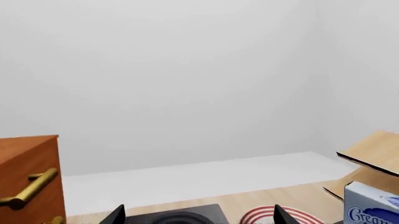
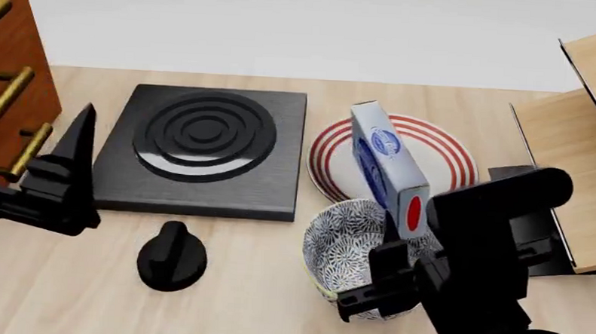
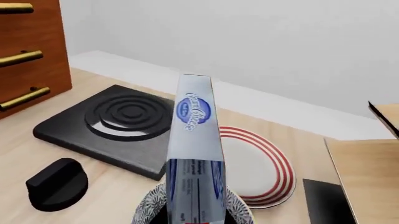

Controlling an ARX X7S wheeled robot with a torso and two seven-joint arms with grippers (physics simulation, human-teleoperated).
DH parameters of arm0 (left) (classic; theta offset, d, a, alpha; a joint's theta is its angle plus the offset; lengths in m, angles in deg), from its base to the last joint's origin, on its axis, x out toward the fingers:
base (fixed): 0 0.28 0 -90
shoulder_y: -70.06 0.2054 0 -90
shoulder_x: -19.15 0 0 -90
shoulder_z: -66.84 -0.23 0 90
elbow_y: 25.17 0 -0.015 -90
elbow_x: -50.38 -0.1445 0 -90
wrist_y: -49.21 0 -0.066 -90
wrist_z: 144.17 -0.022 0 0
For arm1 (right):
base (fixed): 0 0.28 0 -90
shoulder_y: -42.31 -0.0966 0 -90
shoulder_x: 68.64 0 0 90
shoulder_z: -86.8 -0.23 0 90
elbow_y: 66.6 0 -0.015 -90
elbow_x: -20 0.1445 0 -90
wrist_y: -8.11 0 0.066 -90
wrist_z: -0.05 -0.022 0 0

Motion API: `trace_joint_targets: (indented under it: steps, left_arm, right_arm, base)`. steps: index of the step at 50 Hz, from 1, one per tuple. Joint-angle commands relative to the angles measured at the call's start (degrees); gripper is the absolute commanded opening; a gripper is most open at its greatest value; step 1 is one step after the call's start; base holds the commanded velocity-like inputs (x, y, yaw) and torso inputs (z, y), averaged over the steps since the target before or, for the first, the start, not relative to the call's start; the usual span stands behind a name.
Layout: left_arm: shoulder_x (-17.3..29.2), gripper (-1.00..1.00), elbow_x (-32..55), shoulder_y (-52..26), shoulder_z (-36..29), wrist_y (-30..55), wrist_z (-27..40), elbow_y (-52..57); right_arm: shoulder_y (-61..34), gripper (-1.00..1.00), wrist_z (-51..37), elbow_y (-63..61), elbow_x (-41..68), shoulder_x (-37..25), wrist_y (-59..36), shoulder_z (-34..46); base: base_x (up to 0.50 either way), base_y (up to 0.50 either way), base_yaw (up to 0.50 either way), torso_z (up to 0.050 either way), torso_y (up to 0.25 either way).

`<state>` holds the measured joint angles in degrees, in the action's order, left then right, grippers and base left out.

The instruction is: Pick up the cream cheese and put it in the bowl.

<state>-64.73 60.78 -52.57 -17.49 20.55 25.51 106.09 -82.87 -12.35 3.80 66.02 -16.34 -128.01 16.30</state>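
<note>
The cream cheese, a silver-grey box with a blue oval logo and a red dot, is held on end, tilted, its lower end over the black-and-white floral bowl. My right gripper is shut on the box's lower end. In the right wrist view the box rises from between the dark jaws of the right gripper, with the bowl's rim below. My left gripper is open and empty at the left, above the table. In the left wrist view the left gripper points over the stove plate, and a corner of the box shows.
A black stove plate lies left of a white plate with red rings. A black knob sits in front of the stove. A wooden cabinet with brass handles stands at far left, a wooden rack at right.
</note>
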Motion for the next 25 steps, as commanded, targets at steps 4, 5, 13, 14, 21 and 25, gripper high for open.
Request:
trace_joint_targets:
  steps: [4,5,13,14,21,25]
  left_arm:
    - [-0.87,1.0,-0.54,1.57,-1.22,-3.94,1.42,-3.06]
    - [-0.87,1.0,-0.67,1.13,-1.36,-4.14,1.62,-4.36]
    - [0.2,1.0,-3.98,2.95,-4.3,-12.41,3.7,-8.38]
    - [-0.22,1.0,-2.41,2.01,-3.12,-10.23,3.08,-8.42]
    - [-0.21,1.0,-1.27,2.1,-2.39,-10.17,3.15,-9.35]
    - [0.13,1.0,-1.03,2.65,-3.1,-10.0,3.14,-8.75]
  right_arm:
    - [-1.09,-1.0,-3.14,2.75,1.65,0.9,-6.49,-1.52]
    - [-1.32,-1.0,-3.33,2.96,2.04,0.85,-7.81,-1.04]
    - [-0.55,-1.0,-5.05,0.73,4.39,0.26,-9.71,-2.51]
    - [-1.0,-1.0,-5.93,1.09,4.7,0.43,-10.74,-2.64]
    - [0.22,-1.0,-7.77,-2.7,9.55,-0.93,-14.02,-5.3]
    - [-0.04,-1.0,-9.93,-4.14,13.38,-1.18,-17.28,-6.98]
  base:
    - [0.0,0.0,0.0,0.0,0.0]
    - [0.0,0.0,0.0,0.0,0.0]
    - [0.0,0.0,0.0,0.0,0.001]
    - [0.0,0.0,0.0,0.0,0.0]
    - [0.0,0.0,0.0,0.0,0.0]
    - [0.0,0.0,0.0,0.0,0.0]
